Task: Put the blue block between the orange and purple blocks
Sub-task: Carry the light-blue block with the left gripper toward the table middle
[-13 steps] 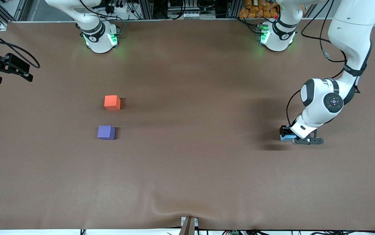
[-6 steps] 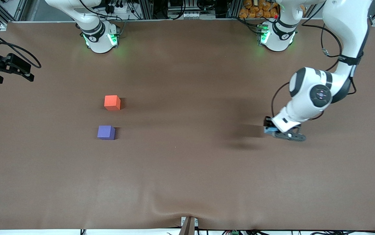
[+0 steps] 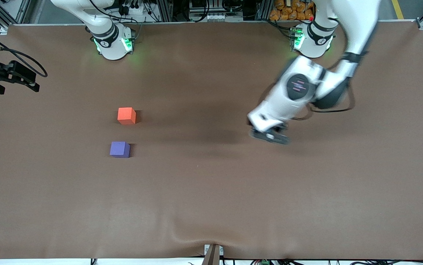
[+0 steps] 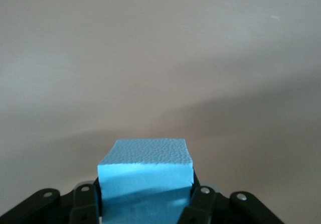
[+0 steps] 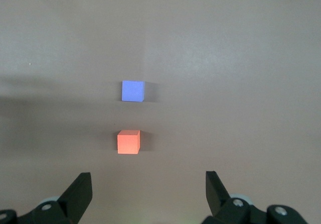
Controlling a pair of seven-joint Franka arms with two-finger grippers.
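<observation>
- The left gripper (image 3: pixel 269 133), right of centre in the front view, is up over bare table and clamped on the blue block (image 4: pixel 145 176); its fingers (image 4: pixel 200 204) press two opposite side faces.
- The block looks like light, slightly grainy foam: stiff enough for a side pinch, unlikely to slip, though probably easy to dent.
- The orange block (image 3: pixel 126 115) and purple block (image 3: pixel 119 149) sit left of centre, apart, with a gap between them.
- The right gripper (image 5: pixel 148 196) waits at the frame's left edge, jaws wide and empty.
- The front view hides the blue block; only the left wrist view shows it. The right wrist view shows the gap.
</observation>
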